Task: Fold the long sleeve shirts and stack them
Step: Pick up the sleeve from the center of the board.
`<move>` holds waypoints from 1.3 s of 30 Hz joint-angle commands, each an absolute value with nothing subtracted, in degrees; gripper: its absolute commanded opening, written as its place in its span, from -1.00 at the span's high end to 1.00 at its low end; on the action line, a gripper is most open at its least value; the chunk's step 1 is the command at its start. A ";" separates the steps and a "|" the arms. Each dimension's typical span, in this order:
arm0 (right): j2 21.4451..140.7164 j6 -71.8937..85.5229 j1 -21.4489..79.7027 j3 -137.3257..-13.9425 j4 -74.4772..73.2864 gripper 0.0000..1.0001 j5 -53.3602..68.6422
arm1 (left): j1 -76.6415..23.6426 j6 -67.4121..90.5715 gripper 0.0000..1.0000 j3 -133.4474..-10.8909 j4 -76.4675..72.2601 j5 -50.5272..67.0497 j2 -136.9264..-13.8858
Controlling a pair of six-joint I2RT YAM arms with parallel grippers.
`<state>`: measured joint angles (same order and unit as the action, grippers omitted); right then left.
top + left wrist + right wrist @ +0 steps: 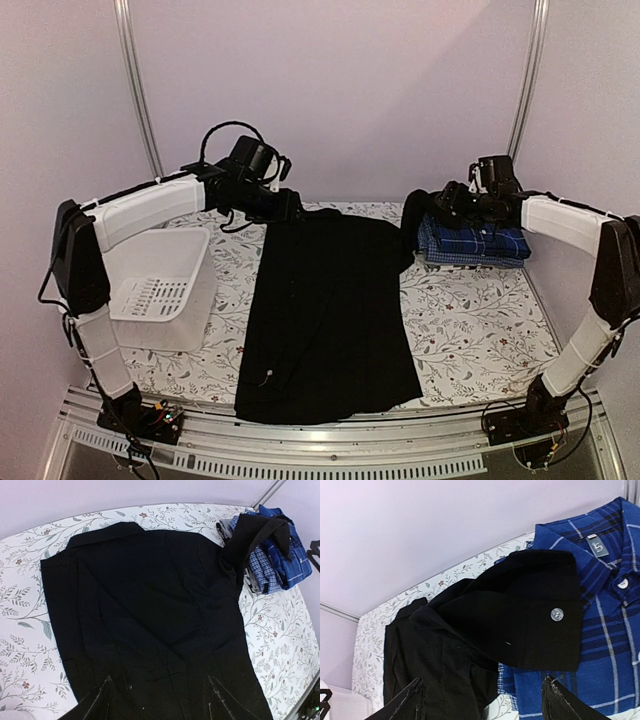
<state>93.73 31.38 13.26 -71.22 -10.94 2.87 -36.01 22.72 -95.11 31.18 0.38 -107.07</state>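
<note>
Plaid shirt folded, far right of table. Black shirt centre, spread long, only left sleeve seemingly folded in (dark cloth hides creases), cuff draped over plaid. Left gripper, right gripper open, empty. Remaining: finish folding, stack.

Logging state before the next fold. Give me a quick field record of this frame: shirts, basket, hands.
black shirt: laid out lengthwise, centre
cuff: lying on plaid shirt
plaid shirt: folded, far right corner
basket: white, left of black shirt
left hand: open, over black shirt
right hand: open, over cuff
</note>
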 commanded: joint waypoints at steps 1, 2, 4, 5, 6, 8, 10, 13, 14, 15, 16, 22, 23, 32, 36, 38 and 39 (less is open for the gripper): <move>95.75 37.70 10.35 -68.54 -3.10 -0.57 12.39 | -36.64 23.53 -0.18 -92.66 31.64 0.15 -102.58; 96.08 38.89 9.65 -67.82 -1.83 -0.57 13.80 | -36.72 23.49 -0.18 -92.36 31.83 0.17 -102.11; 96.78 41.54 8.16 -66.48 1.68 -0.59 16.91 | -36.78 23.52 -0.18 -91.67 32.14 -0.99 -101.11; 96.99 42.70 7.62 -65.82 3.02 -0.60 18.05 | -36.89 23.49 -0.18 -91.33 32.24 -1.41 -100.81; 97.23 43.57 7.17 -65.38 3.97 -0.61 18.99 | -36.83 23.40 -0.18 -91.11 32.35 -1.57 -100.48; 98.07 45.57 6.67 -65.00 4.90 -0.62 20.55 | -36.83 23.41 -0.18 -90.66 32.43 -1.90 -100.06; 98.70 46.84 6.63 -64.70 5.41 -0.63 21.66 | -36.91 23.31 -0.18 -90.31 32.58 -2.26 -99.82; 98.17 48.56 6.59 -62.60 7.15 -0.67 22.23 | -36.91 23.13 -0.17 -89.95 32.78 -2.37 -99.81; 97.71 49.20 6.56 -61.76 7.77 -0.69 22.28 | -36.95 23.19 -0.17 -89.84 32.78 -2.40 -99.81; 97.13 49.59 6.60 -60.86 8.49 -0.70 22.55 | -36.94 23.18 -0.17 -89.75 32.78 -2.45 -99.88; 96.69 50.26 6.57 -59.96 9.37 -0.70 23.04 | -36.93 23.08 -0.17 -89.74 32.78 -2.54 -99.97; 96.23 52.91 6.63 -58.20 11.80 -0.74 24.11 | -36.92 22.76 -0.17 -90.37 32.79 -2.55 -100.39; 96.30 53.27 6.64 -58.19 12.20 -0.73 24.38 | -36.96 22.70 -0.17 -90.37 32.83 -2.59 -100.37; 99.49 54.75 5.34 -60.53 13.28 -0.52 22.97 | -36.96 22.54 -0.15 -90.34 33.09 -2.90 -100.31; 100.88 55.87 4.55 -61.14 14.55 -0.38 21.96 | -36.91 22.58 -0.15 -90.43 33.30 -3.05 -100.03; 101.35 56.89 4.24 -61.40 15.24 -0.32 22.05 | -36.96 22.50 -0.15 -90.44 33.31 -3.16 -99.93; 101.78 57.29 4.02 -61.52 15.43 -0.28 22.29 | -36.92 22.51 -0.15 -90.45 33.35 -3.19 -99.93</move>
<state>100.03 55.35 5.04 -59.72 12.88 22.76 -36.38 23.14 -90.24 32.45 -2.39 -101.56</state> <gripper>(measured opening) 0.665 0.577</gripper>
